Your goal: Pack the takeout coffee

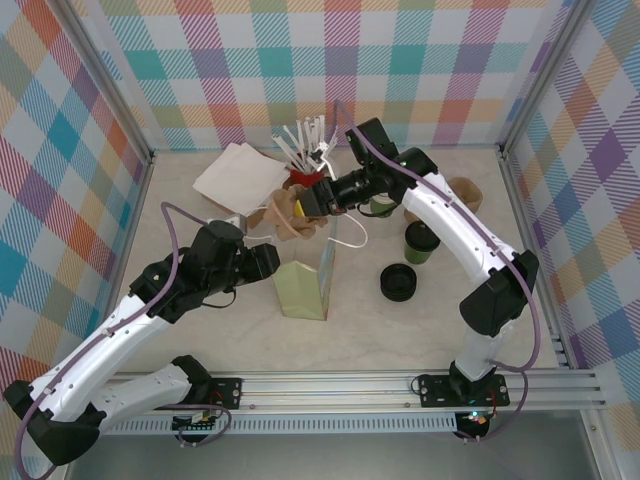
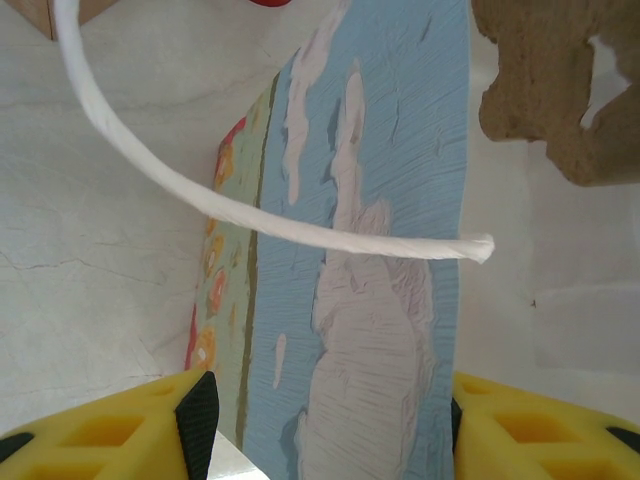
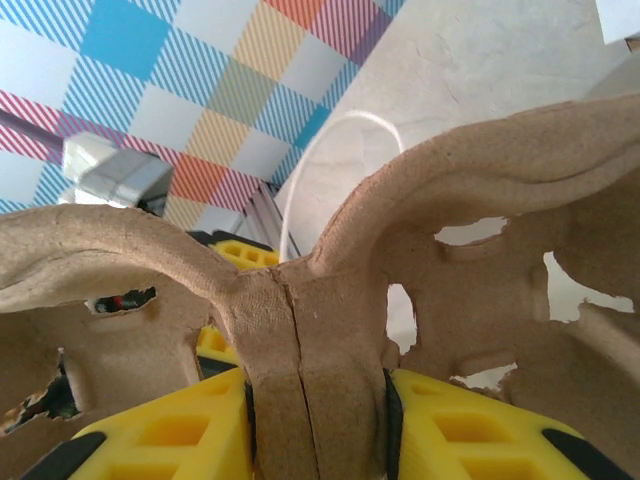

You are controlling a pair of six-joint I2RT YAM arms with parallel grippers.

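The takeout coffee (image 1: 420,243), a small green cup with a dark top, stands on the table right of centre, apart from both grippers. My right gripper (image 1: 312,200) (image 3: 318,410) is shut on the centre ridge of a brown pulp cup carrier (image 1: 288,215) (image 3: 470,200), holding it over the paper bag (image 1: 305,290). The bag (image 2: 380,200) stands upright, blue with clouds on one face. My left gripper (image 1: 272,262) (image 2: 325,420) straddles the bag's narrow end. Its right pad lies against the paper, and a small gap shows at the left pad (image 2: 197,418).
A pile of black lids (image 1: 398,282) lies near the cup. Another green cup (image 1: 383,207) is half hidden behind the right arm. White napkins (image 1: 238,175) and white stirrers (image 1: 305,140) lie at the back. The bag's white handle (image 2: 300,225) arches over it.
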